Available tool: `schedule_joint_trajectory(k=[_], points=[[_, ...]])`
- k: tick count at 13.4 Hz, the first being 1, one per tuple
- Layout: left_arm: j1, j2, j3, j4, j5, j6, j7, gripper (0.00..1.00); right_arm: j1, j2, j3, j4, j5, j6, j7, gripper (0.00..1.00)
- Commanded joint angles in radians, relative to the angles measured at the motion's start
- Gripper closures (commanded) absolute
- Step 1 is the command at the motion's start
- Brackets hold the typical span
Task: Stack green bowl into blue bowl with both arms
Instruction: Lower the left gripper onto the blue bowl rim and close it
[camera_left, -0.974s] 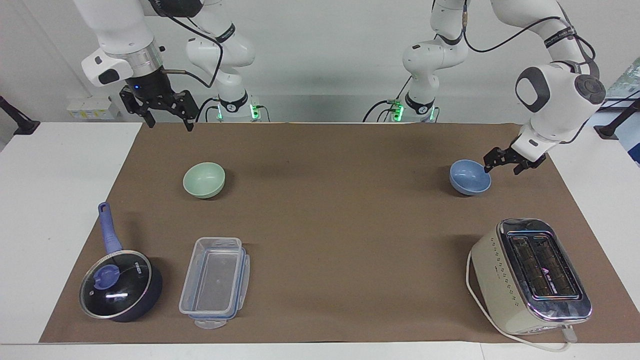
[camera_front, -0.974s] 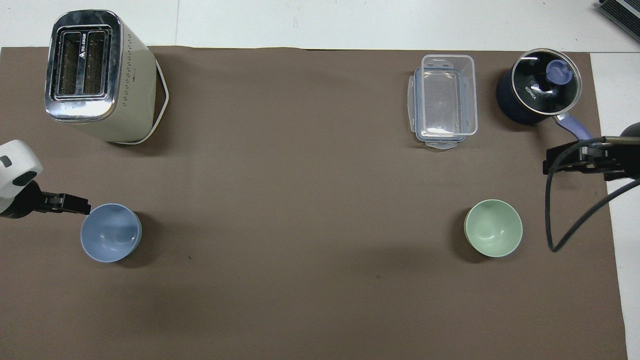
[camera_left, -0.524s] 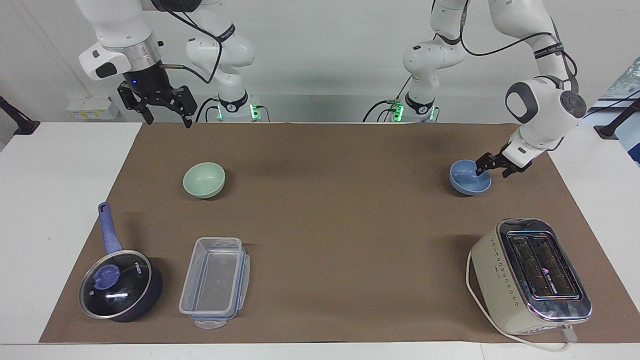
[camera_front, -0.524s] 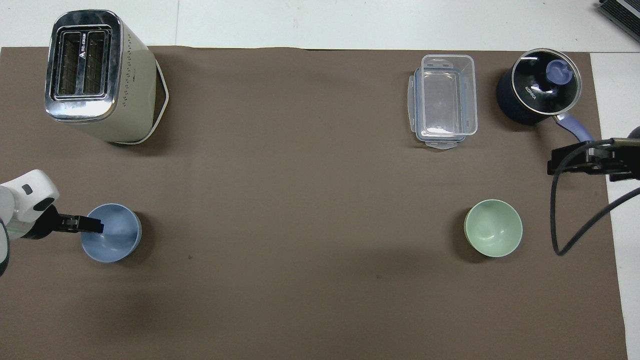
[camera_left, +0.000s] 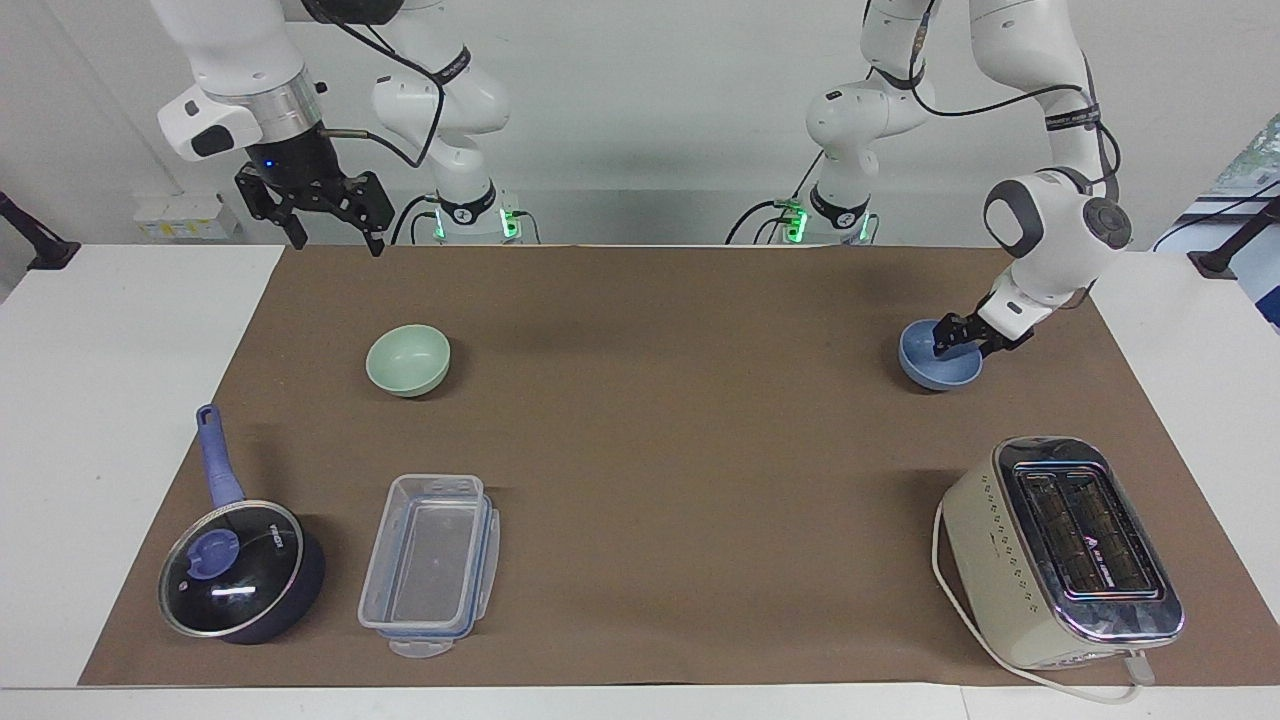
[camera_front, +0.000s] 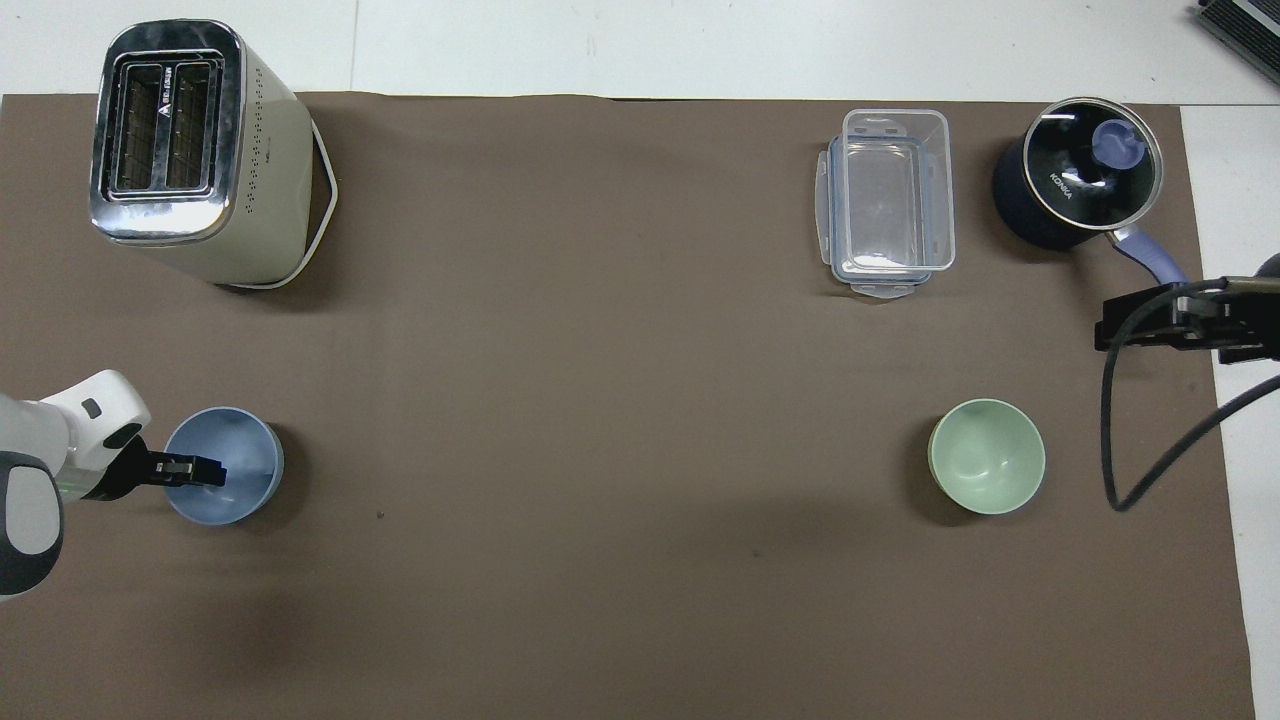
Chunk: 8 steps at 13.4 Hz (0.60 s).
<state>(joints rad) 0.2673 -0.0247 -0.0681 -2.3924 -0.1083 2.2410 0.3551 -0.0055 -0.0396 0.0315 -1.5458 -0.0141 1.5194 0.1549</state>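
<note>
Step in hand: grasp of the blue bowl (camera_left: 938, 360) at the left arm's end of the desk (camera_left: 660, 420). Left end effector (camera_left: 962, 338) down at the bowl's rim, one finger inside and one outside, not visibly clamped. Shifted from just beside the rim a second ago to straddling it now. Right end effector (camera_left: 325, 215) raised, fingers spread, empty, waiting near the green bowl (camera_left: 408, 360), which sits untouched toward the right arm's end. Next move, by judgement: closure on the rim, then a level lift.
</note>
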Motion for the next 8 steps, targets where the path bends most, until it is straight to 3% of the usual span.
schedule_joint_trajectory(k=[1, 4, 8], points=[[0.000, -0.017, -0.006, -0.016, -0.027, 0.012, -0.069, 1.00, -0.002, -0.011, -0.002, -0.008, 0.022, 0.001, 0.008, 0.00], [-0.007, -0.006, -0.007, 0.004, -0.027, -0.003, -0.088, 1.00, -0.002, -0.011, -0.004, -0.008, 0.022, -0.001, 0.008, 0.00], [0.001, 0.042, -0.006, 0.157, -0.027, -0.170, -0.085, 1.00, -0.002, -0.011, -0.004, -0.008, 0.020, -0.001, 0.008, 0.00]])
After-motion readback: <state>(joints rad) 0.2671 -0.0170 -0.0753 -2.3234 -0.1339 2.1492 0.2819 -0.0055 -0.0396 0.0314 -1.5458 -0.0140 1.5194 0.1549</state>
